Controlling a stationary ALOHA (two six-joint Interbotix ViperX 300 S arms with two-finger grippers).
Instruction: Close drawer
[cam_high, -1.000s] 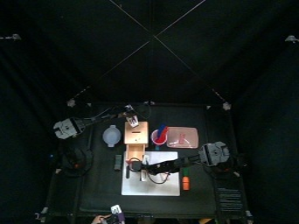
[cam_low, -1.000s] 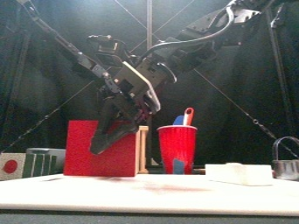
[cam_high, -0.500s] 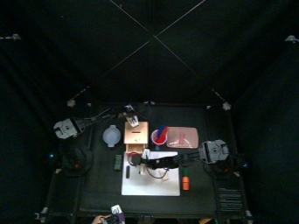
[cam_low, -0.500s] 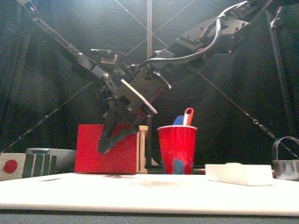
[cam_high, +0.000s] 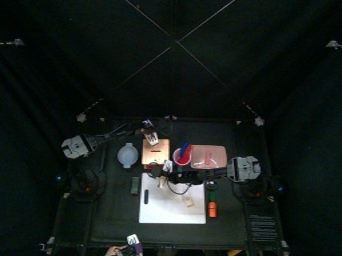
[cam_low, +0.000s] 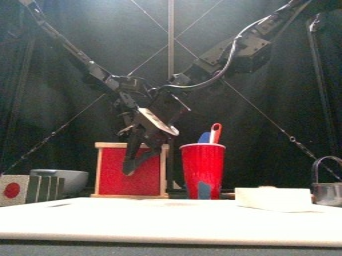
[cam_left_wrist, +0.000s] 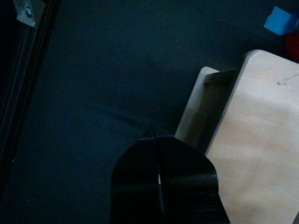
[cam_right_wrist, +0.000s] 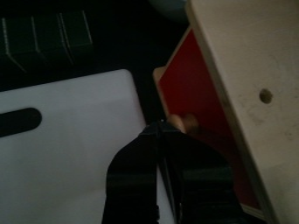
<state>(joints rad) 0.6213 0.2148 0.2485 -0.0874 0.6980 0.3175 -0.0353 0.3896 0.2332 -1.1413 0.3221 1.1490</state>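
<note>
The right gripper (cam_right_wrist: 160, 140), jaws together, presses against the drawer (cam_right_wrist: 201, 105) front beside its knob, evidently to push it into the wooden box (cam_low: 131, 171). The left gripper (cam_left_wrist: 163, 171) (jaws also together) is beside the box, probably bracing it.

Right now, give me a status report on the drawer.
Right hand at the drawer knob, jaws nearly shut. Left hand shut, beside the box. Nothing seen blocking.
</note>
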